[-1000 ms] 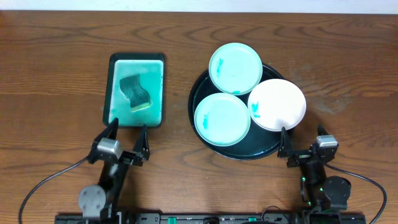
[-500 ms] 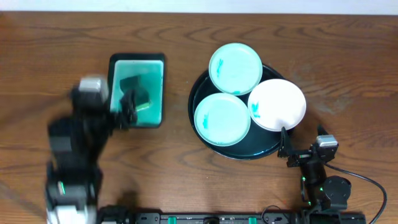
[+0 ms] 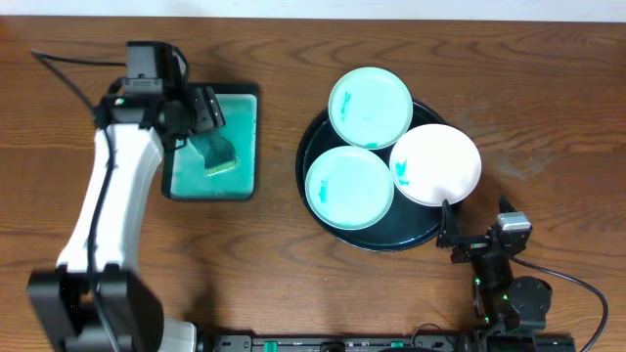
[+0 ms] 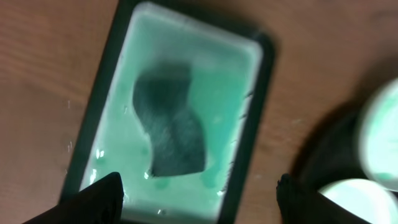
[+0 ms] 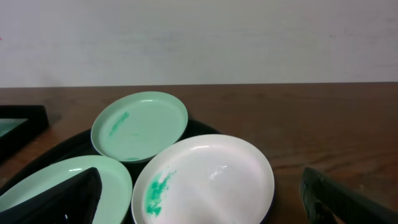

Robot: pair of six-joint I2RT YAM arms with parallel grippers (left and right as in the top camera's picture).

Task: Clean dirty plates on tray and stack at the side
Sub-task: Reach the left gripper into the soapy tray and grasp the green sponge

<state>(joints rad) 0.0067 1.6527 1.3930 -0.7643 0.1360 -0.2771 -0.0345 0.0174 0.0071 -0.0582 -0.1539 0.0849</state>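
Three small plates lie on the round black tray (image 3: 391, 242). The back plate (image 3: 370, 107) and the front-left plate (image 3: 349, 188) are tinted teal; the right plate (image 3: 436, 164) is white with a teal smear. My left gripper (image 3: 201, 110) hovers open over a dark sponge (image 3: 213, 149) in the teal-filled rectangular tray (image 3: 245, 137). The left wrist view shows the sponge (image 4: 171, 124) ahead of the open left gripper (image 4: 199, 199). My right gripper (image 3: 476, 220) rests open near the table's front edge. In its wrist view, the right gripper (image 5: 202, 199) faces the smeared plate (image 5: 208, 177).
Bare wood-grain tabletop (image 3: 548, 108) lies right of the round tray and at the far left (image 3: 59, 147). A cable (image 3: 68, 59) trails from the left arm. Arm bases and a rail (image 3: 342, 342) sit along the front edge.
The left arm has swung from the front edge up and back, and its gripper now hangs over the rectangular tray. The right arm and plates have not moved.
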